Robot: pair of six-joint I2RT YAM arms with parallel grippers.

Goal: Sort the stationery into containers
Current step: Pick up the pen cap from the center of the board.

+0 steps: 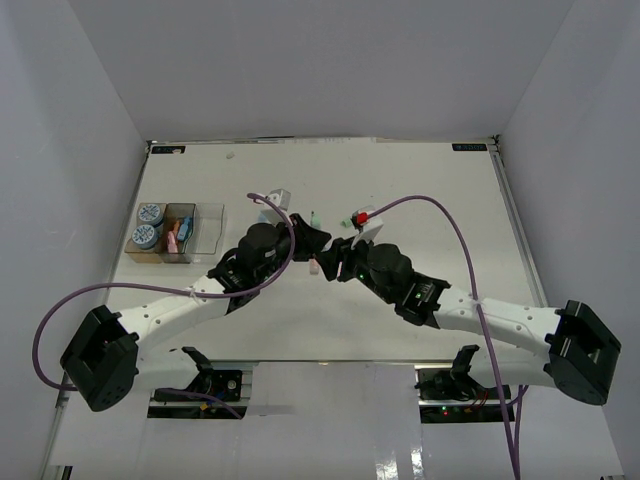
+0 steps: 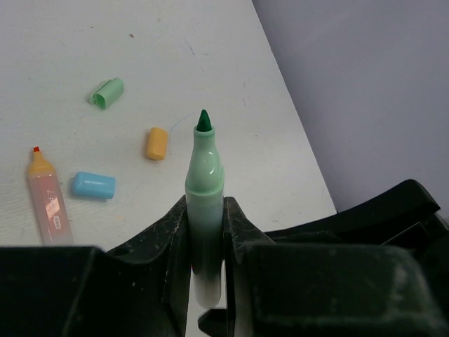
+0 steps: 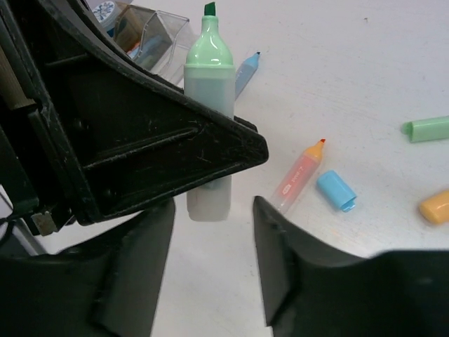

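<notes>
— Top external view, far left: what have you got?
— Three bins (image 1: pixel 196 231) in a row, two rolls (image 1: pixel 150 213) in the tan bin (image 1: pixel 140 257). Mid-table your left gripper (image 2: pixel 205 212) is clamped tight on the green highlighter (image 2: pixel 204 172); your right gripper (image 3: pixel 214 210) has its jaws apart either side of the highlighter's base, gripping nothing.

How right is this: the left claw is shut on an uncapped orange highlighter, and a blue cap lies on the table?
Wrong colour: the highlighter in the left claw is green, not orange, as the left wrist view shows. Otherwise right: uncapped, gripped shut, blue cap on the table.
</notes>
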